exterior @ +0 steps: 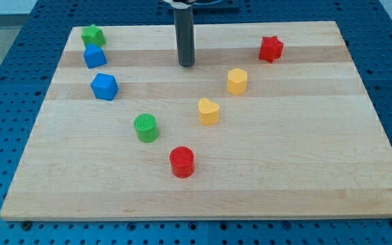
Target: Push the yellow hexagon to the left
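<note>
The yellow hexagon [237, 80] sits on the wooden board [305, 163], right of centre in the upper half. My tip [186, 64] is the lower end of the dark rod coming down from the view's top. It stands to the left of the hexagon and a little above it, with a clear gap between them. A second yellow block [209, 111], heart-like in shape, lies below and left of the hexagon.
A red star [271, 48] is at the upper right. A green star [92, 34], a blue cube [94, 56] and a blue triangle [104, 86] are at the upper left. A green cylinder [145, 127] and a red cylinder [182, 162] lie lower centre.
</note>
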Tool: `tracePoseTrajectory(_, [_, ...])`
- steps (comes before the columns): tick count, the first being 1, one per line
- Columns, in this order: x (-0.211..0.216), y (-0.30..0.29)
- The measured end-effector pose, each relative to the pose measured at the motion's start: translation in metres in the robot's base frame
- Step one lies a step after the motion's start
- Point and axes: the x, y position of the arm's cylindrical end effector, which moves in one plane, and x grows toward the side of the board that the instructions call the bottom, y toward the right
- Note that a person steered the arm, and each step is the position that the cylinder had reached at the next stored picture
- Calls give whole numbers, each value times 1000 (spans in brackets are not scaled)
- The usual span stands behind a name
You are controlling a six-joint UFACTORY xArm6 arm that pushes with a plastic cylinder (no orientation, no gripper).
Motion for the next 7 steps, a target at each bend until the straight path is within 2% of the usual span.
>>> tracePoseTrajectory(5, [3, 31])
tracePoseTrajectory(6, [12, 101])
tracePoseTrajectory(7, [55, 168])
